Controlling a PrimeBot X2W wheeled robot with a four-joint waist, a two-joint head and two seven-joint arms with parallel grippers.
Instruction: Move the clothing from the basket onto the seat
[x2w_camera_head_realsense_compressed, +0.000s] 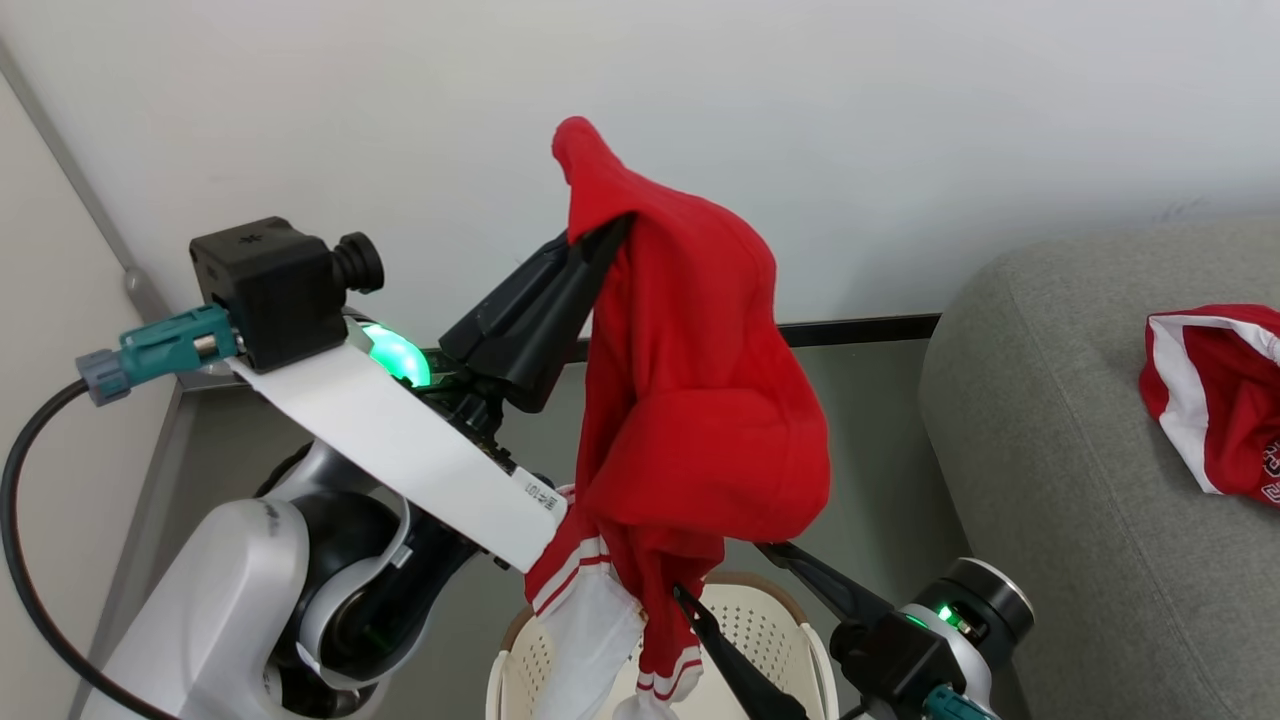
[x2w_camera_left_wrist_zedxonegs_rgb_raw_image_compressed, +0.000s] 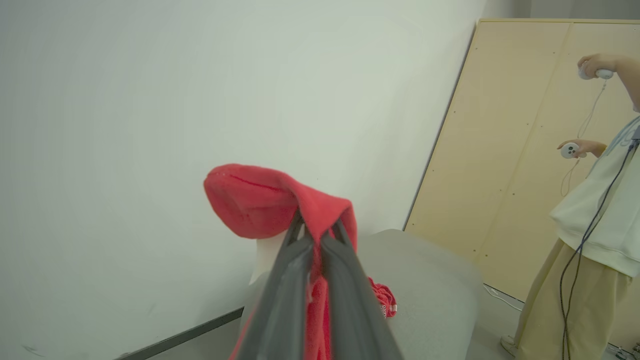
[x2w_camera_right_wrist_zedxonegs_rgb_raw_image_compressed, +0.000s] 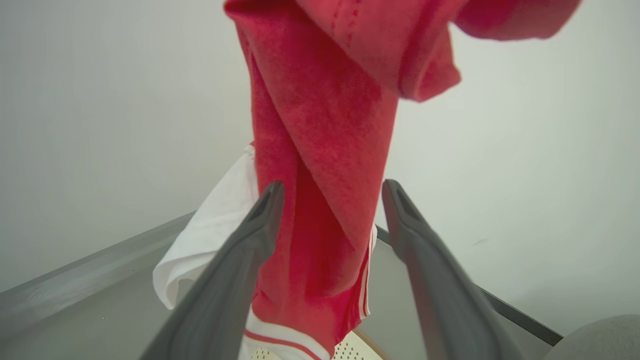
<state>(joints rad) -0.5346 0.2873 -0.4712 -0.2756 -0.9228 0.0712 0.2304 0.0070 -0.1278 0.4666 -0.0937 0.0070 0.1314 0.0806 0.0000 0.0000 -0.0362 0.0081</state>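
The left gripper (x2w_camera_head_realsense_compressed: 603, 238) has its two long dark fingers pinched tight on a fold near the top of the soft red sports garment (x2w_camera_head_realsense_compressed: 690, 400) with white striped cuffs and a white panel. The garment hangs over the cream-white perforated plastic basket (x2w_camera_head_realsense_compressed: 520, 670). The right gripper (x2w_camera_right_wrist_zedxonegs_rgb_raw_image_compressed: 334, 187) stands wide open on either side of the hanging cloth, gripping nothing. The hold looks thin, so a quick swing toward the large grey woven seat (x2w_camera_head_realsense_compressed: 1050, 470), where another red-and-white garment (x2w_camera_head_realsense_compressed: 1215, 390) lies, could pull the fold free. The trailing hem might also snag on the basket's rim or the open right fingers.
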